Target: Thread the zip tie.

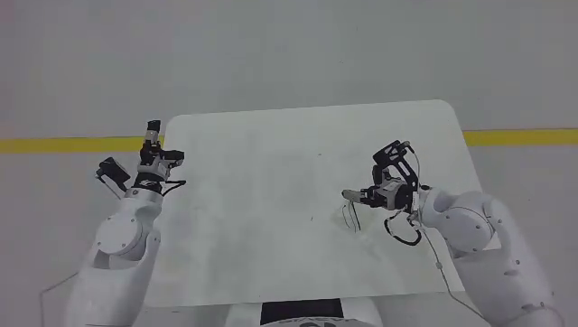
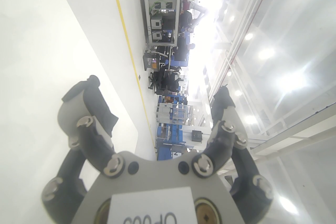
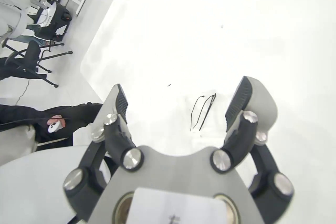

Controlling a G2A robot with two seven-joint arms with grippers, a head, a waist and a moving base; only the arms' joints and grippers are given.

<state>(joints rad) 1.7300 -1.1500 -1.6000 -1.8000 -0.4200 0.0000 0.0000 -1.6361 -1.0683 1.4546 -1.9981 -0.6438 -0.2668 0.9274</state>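
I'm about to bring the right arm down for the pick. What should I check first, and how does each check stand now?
1. The right gripper is open: ok.
2. The zip tie lies loose on the table, in neither gripper: ok.
3. The zip tie sits between the lines of the right fingers: ok.
4. Height of the right gripper above the zip tie: cannot tell.
5. The left gripper is open and ready, but at the left table edge, away from the zip tie: not ok.
6. Tail already through the head: cannot tell.
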